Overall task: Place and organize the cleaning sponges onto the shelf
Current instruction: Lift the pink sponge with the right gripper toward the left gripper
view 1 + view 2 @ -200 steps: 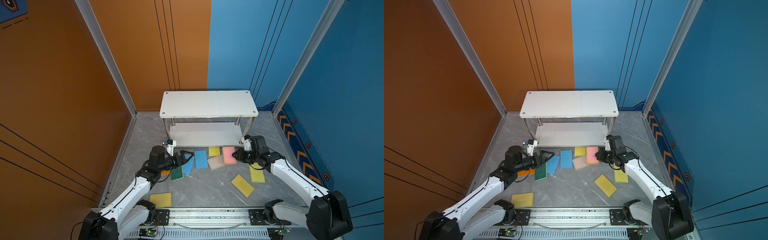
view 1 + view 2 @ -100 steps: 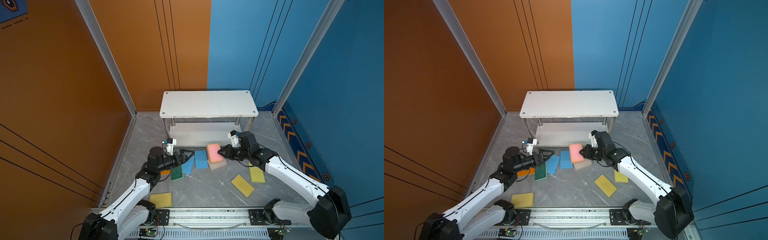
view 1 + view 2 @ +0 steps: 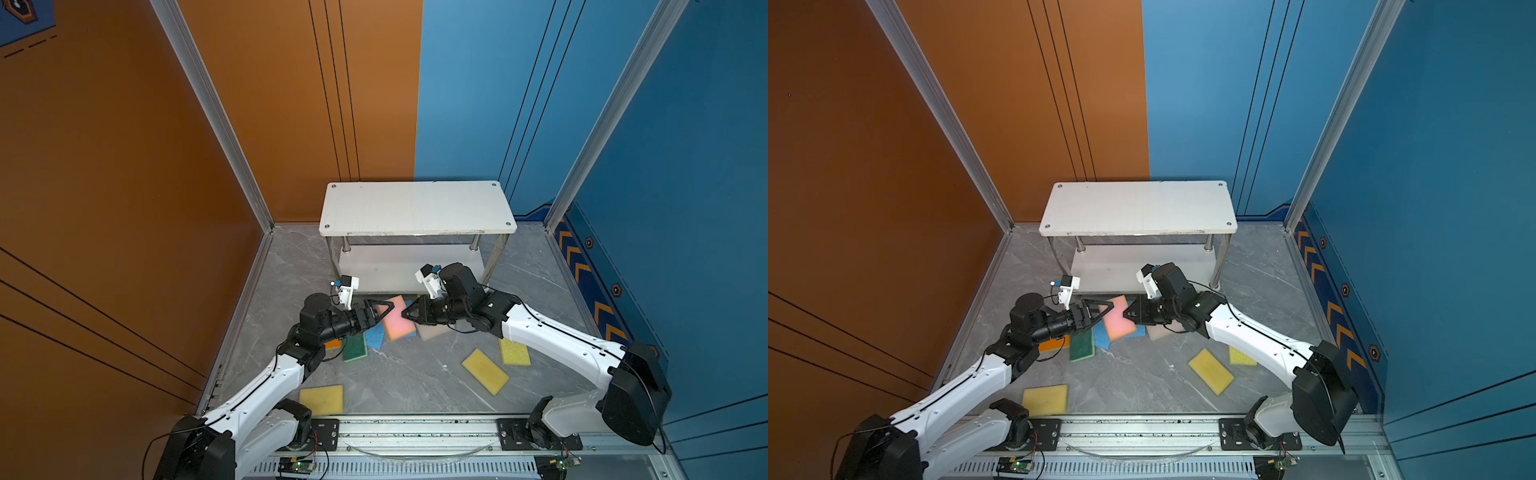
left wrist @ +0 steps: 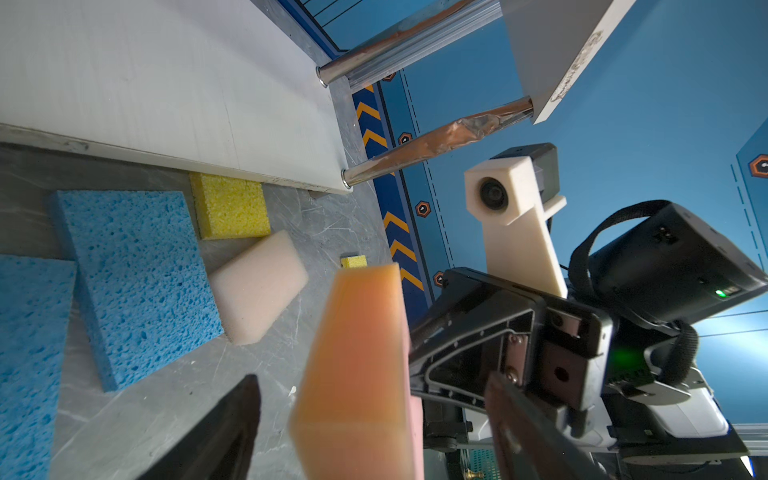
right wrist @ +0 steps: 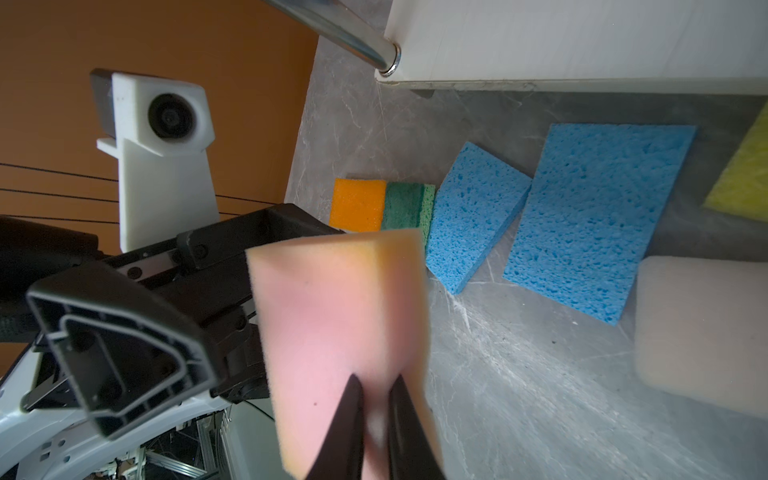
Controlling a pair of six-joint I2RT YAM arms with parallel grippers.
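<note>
Can see only a sliver of orange sponge [image 3: 333, 344] [image 3: 1054, 344] under the left arm [image 3: 266, 390], lower middle of both top views, part of the off-white sponge [image 3: 430, 332] by the right arm [image 3: 552, 340], and a yellow sponge [image 4: 228, 205] cut off by the shelf [image 4: 166, 83]. Reaching in from both lower corners, with right jaws clenched on the pink sponge [image 3: 397, 320] mid-frame above the desk [image 3: 415, 374] and left jaws released astride its other end.

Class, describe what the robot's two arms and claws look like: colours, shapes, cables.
The left arm and right arm have white links with black joints and thin black cables. The left claw and right claw are black, with hollow triangular fingers. A white camera mount tops each wrist.
</note>
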